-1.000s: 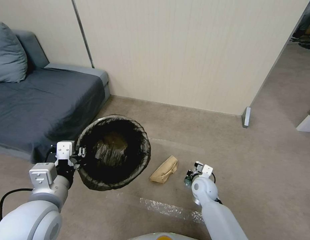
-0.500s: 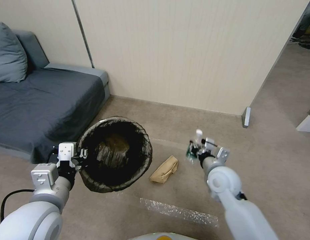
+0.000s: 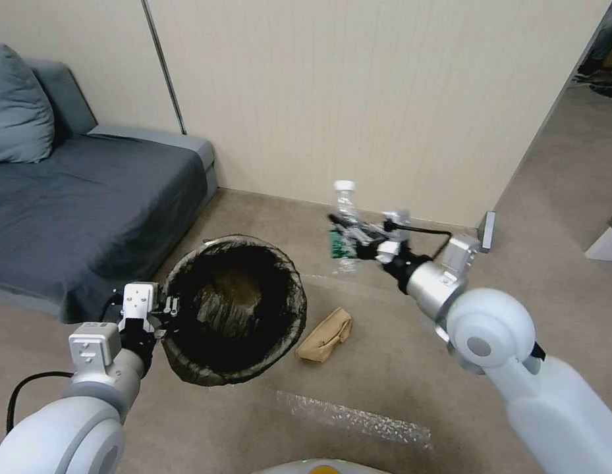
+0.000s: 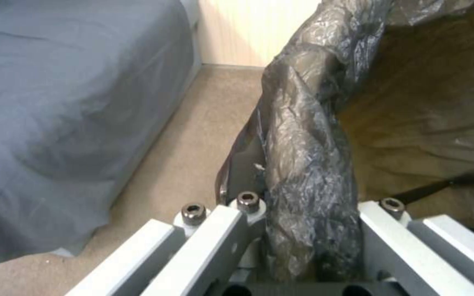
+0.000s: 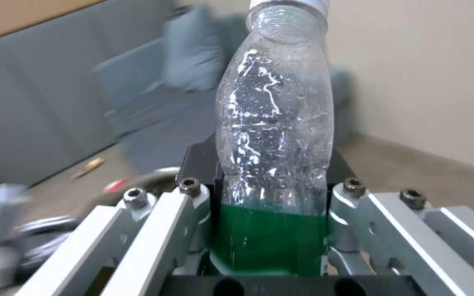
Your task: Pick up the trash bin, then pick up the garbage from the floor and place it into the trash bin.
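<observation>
Crinkly-lined trash bin (image 3: 234, 309) in left gripper (image 3: 166, 315); ribbed clear bottle (image 3: 344, 227) clamped by right gripper (image 3: 348, 236)

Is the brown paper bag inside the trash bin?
No, the brown paper bag lies on the floor beside the trash bin.

left claw (image 4: 308, 246) | clamped on trash bin (image 4: 303, 135) lined rim | sofa (image 4: 67, 102) beside

Soft even indoor light; right wrist view's background motion-blurred.
</observation>
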